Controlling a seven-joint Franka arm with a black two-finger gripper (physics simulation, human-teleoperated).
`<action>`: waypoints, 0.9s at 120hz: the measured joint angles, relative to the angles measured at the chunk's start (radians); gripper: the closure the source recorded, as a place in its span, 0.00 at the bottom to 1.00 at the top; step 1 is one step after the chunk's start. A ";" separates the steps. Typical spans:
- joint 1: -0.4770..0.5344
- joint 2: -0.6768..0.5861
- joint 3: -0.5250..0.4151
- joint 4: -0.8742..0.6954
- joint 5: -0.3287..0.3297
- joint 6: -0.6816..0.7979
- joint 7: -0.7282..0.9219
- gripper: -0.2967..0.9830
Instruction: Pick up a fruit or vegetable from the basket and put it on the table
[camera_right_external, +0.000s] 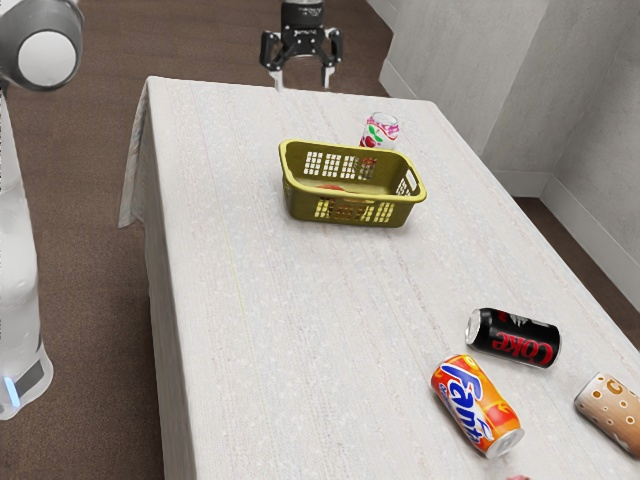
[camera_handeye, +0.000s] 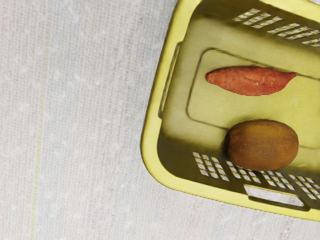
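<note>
Basket (camera_handeye: 151, 142), cut off in the wrist view, holds sweet potato (camera_handeye: 250, 81) and kiwi (camera_handeye: 262, 145); gripper (camera_right_external: 303, 82) open.

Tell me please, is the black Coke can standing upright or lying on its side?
Lying on its side: in the exterior view, the Coke can rests lengthwise on the tablecloth.
</note>
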 joint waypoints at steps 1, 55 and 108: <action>0.005 0.002 0.001 0.000 -0.001 0.001 0.009 0.23; -0.019 0.158 0.011 0.005 -0.099 0.072 0.423 0.23; 0.009 0.153 0.011 -0.027 -0.201 0.104 0.439 0.23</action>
